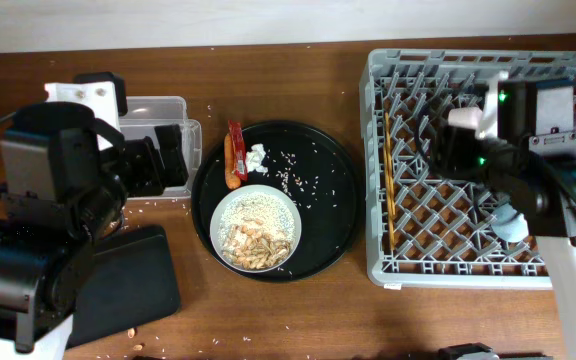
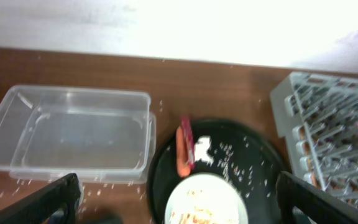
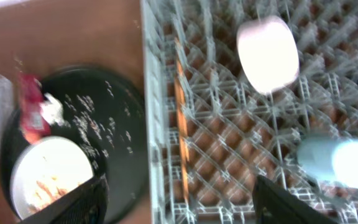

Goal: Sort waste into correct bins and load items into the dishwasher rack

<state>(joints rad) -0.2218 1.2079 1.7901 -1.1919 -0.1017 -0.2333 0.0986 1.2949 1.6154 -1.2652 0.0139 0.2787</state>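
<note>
Left hand (image 2: 178, 180): fingers wide apart, nothing between them; poised over the near edge of the clear tub (image 2: 73, 130) and the round black tray (image 2: 263, 155).
Right hand (image 3: 180, 180): fingers apart, empty; above the rack (image 3: 160, 112).
White bowl (image 1: 258, 228): upright at the front of the round black tray, holding rice (image 1: 253, 208) and brown scraps (image 1: 258, 247).
Handling, bowl: likely stiff, glazed, slick and breakable, with some weight from the food. Best pinched at the rim and kept level until it is tipped out.
Red wrapper (image 1: 236, 138): at the tray's back left, touching the sausage piece (image 1: 230, 175). Probably light and crinkly; pinch one edge.
Sausage piece: probably soft and greasy; grip it across its middle, gently.
Tissue (image 1: 257, 157): just beside the wrapper. Soft and nearly weightless; any pinch should hold.
Loose rice: strewn over the tray floor; too fine to pinch.
Rack contents: chopsticks (image 1: 389, 195) lying along the left side, blue cup (image 3: 334, 160), pale bowl (image 3: 268, 55).
Bins: the clear tub looks empty; the black flat tray (image 1: 128, 280) is front left, partly under the arm.
Tabletop (image 1: 298, 80): brown wood, dotted with stray grains.
Room: plain white wall (image 2: 166, 25) behind.
</note>
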